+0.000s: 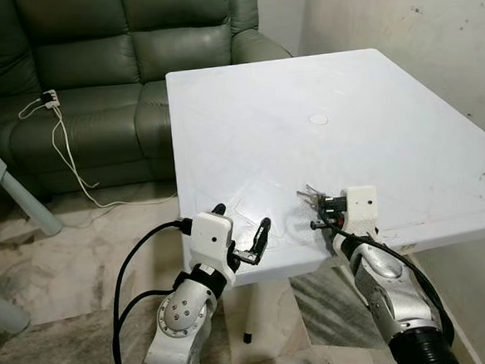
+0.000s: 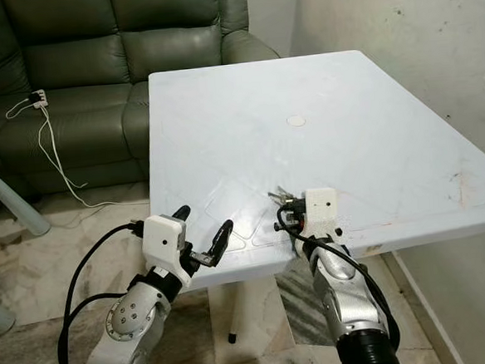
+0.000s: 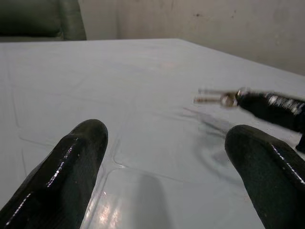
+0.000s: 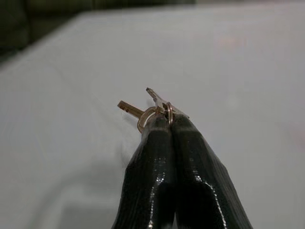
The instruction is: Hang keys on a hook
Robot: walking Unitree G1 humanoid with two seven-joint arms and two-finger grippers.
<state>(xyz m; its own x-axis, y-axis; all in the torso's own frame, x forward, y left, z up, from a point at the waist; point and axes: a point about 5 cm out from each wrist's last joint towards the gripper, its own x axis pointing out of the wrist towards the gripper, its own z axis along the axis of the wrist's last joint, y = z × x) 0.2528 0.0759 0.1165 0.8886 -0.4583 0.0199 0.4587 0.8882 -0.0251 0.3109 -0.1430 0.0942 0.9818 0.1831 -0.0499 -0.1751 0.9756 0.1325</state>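
The right gripper (image 4: 167, 119) has its jaws pressed together on the ring of the keys (image 4: 152, 107), and the little bunch sticks out past the fingertips, lifted just clear of the white table (image 1: 318, 77). From where I stand the keys (image 1: 310, 195) are held over the tabletop, in from its near edge, and the pinch on the ring rather than on a blade looks deliberate: it would leave the ring's loop free to slip over a hook. I see no hook anywhere around the table, so my guess is the robot has the keys in hand and the carrying is yet to come.

The left gripper (image 1: 244, 232) sits at the same near edge, to the left of the keys, jaws spread wide and holding nothing; its black fingers (image 3: 71, 167) frame bare tabletop, as if it had been kept ready beside the pickup.

Behind the table's far left corner is a dark green leather sofa (image 1: 92, 59) with a white charger and cable (image 1: 49, 100) trailing off the seat to the floor. A small round cap (image 1: 318, 119) marks the table's centre. No brand, label or writing is legible on the keys, the grippers or the table.
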